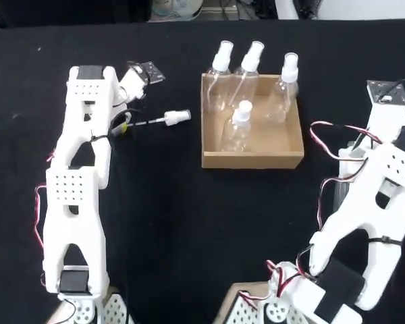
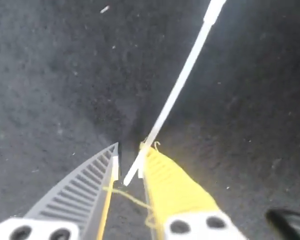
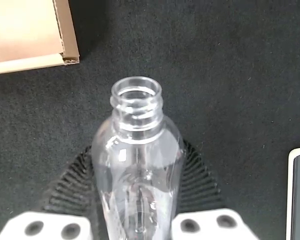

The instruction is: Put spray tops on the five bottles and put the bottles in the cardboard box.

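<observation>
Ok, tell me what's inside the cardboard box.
Four clear bottles with white spray tops are in the cardboard box: three with tops past the far rim, one nearer the middle. The near wall hides the floor strip just behind it.

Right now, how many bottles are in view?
5. In the cardboard box: left bottle, middle bottle, right bottle, front bottle. Right gripper holds the uncapped bottle.

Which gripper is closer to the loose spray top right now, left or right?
Left. The left gripper is closing on the spray top at the end of its tube. The right gripper is well away from it, closed around the uncapped bottle.
</observation>
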`<action>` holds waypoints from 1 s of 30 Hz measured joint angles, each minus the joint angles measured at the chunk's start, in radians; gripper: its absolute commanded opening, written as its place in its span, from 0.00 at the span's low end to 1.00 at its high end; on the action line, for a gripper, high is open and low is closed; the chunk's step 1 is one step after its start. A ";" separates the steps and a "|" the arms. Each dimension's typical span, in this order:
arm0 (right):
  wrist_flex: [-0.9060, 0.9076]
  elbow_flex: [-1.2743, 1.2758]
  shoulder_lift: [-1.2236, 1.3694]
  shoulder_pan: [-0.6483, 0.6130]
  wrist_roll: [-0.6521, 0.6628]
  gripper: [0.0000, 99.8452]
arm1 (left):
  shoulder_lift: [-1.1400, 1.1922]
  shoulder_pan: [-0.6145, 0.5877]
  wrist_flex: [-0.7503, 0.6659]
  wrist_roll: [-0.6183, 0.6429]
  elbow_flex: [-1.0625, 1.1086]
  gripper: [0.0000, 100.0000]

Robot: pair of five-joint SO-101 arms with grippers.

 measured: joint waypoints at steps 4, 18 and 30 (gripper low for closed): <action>0.000 0.000 0.000 0.000 0.000 0.01 | 0.000 0.005 0.038 0.000 -0.002 0.03; 0.000 0.000 0.000 0.000 0.000 0.01 | 0.000 0.005 0.078 0.000 -0.002 0.22; 0.000 0.000 0.000 0.000 0.000 0.01 | 0.005 0.009 0.083 0.000 -0.149 0.23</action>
